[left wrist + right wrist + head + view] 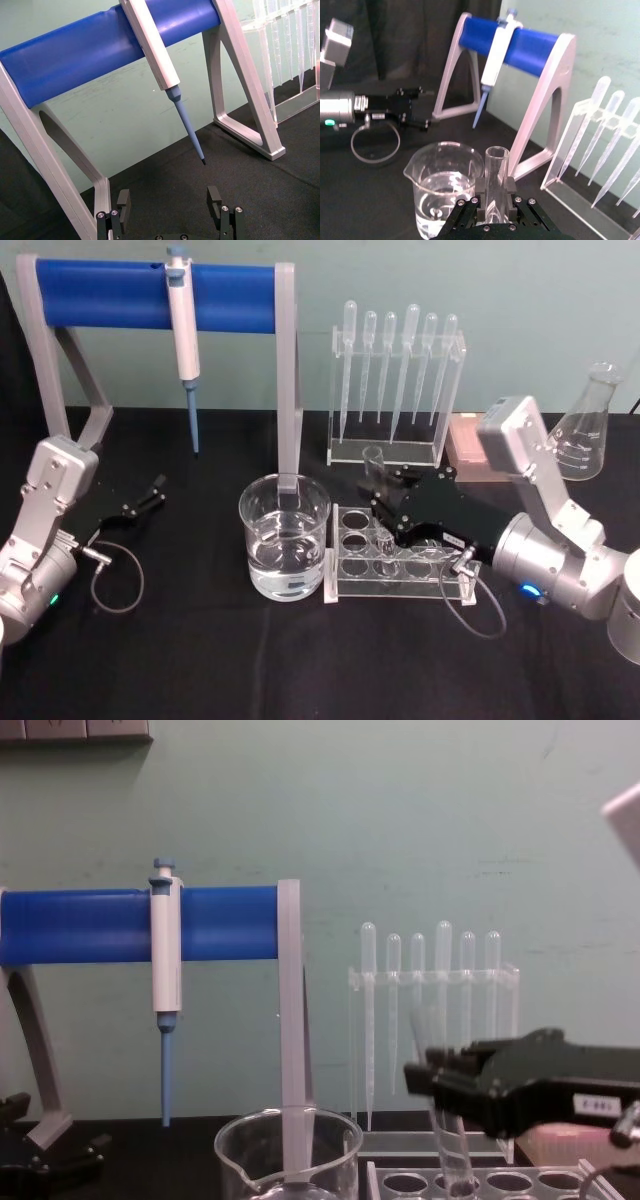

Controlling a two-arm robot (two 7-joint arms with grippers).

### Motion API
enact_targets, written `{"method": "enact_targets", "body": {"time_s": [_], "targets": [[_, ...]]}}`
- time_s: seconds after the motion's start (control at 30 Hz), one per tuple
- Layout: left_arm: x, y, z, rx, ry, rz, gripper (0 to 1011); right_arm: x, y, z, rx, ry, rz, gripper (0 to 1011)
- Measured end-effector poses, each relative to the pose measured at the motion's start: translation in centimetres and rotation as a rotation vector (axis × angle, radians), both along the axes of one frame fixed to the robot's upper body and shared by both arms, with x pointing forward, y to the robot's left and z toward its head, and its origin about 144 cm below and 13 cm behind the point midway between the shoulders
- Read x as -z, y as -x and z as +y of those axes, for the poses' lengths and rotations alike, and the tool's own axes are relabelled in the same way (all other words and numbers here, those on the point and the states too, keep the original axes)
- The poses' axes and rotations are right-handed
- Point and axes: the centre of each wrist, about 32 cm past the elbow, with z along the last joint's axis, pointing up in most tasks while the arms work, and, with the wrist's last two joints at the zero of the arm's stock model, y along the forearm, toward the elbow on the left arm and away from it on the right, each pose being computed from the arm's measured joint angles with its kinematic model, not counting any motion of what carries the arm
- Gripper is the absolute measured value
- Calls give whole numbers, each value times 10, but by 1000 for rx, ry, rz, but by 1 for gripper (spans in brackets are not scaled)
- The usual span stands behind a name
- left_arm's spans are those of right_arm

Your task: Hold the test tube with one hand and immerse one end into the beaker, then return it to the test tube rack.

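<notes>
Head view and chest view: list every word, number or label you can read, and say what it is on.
On the right gripper, which holds the test tube, a white label: characters too blurred to read.
On the conical flask, graduation marks: too small to read.
No other text.

Behind the right end effector [384, 506] stand plastic pipettes [395, 375]; a conical flask [587, 430] sits to its right, a blue-barred stand [110, 295] leftward.

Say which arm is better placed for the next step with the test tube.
Right. The right gripper is shut on the test tube at the rack, beside the beaker. The left gripper sits open far to the left, by the blue stand, holding nothing.
</notes>
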Motion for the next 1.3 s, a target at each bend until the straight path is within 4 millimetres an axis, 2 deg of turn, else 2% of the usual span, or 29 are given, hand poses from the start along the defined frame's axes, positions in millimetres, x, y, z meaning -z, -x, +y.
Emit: {"method": "enact_targets", "body": {"time_s": [0.47, 0.77, 1.3], "targets": [[0, 0, 0, 0, 0, 0, 1000, -13, 23, -9, 63, -182, -91, 224], [0, 0, 0, 0, 0, 0, 1000, -23, 24, -7, 72, -196, -97, 224], [0, 0, 0, 0, 0, 0, 1000, -25, 23, -5, 75, -191, -88, 225]]}}
